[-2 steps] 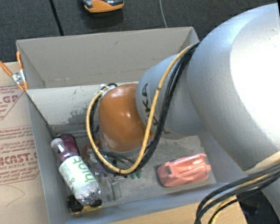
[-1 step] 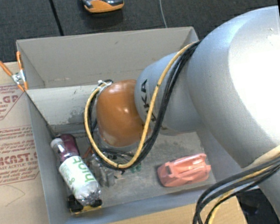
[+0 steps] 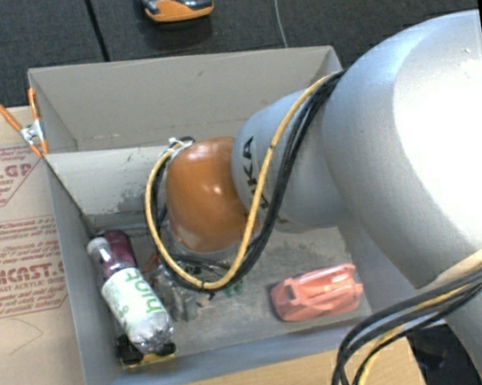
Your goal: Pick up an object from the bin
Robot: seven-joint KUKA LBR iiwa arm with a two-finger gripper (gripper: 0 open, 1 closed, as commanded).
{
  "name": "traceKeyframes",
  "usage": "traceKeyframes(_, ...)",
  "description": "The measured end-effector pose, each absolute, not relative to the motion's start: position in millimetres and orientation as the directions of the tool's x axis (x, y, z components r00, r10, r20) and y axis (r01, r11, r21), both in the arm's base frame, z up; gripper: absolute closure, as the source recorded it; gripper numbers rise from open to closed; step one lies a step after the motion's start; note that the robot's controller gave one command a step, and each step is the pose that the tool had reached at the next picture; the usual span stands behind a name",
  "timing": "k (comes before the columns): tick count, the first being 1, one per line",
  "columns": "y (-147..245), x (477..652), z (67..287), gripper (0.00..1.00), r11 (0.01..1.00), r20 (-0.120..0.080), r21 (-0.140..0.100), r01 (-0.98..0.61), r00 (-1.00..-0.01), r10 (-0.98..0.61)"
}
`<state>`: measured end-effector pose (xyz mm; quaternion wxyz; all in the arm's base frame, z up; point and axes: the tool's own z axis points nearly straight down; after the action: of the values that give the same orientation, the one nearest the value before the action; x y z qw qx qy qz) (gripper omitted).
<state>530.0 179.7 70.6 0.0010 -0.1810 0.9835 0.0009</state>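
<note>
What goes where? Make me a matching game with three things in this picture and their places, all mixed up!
Things:
1. white-labelled bottle
2. pink plastic thing
3. orange cover

Places:
a. on the arm, over the bin's middle
b. lying by the left wall
c. on the floor's right side

Pairs: 1-b, 2-c, 3-a

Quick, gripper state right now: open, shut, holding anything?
Gripper: cannot be told; it sits low in the bin beside the white-labelled bottle, largely hidden under the orange wrist cover.
</note>
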Motion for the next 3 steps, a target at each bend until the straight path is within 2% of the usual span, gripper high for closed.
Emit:
traceKeyframes(1, 179, 528.8, 74, 1.00, 0.934, 0.001, 0.002, -0.357, -0.934, -0.357)
traceKeyframes(2, 179, 526.9, 93, 1.00, 0.934, 0.008, 0.001, -0.356, -0.934, -0.356)
traceKeyframes(3, 180, 529.1, 112, 1.00, 0.934, -0.001, 0.000, -0.357, -0.934, -0.357)
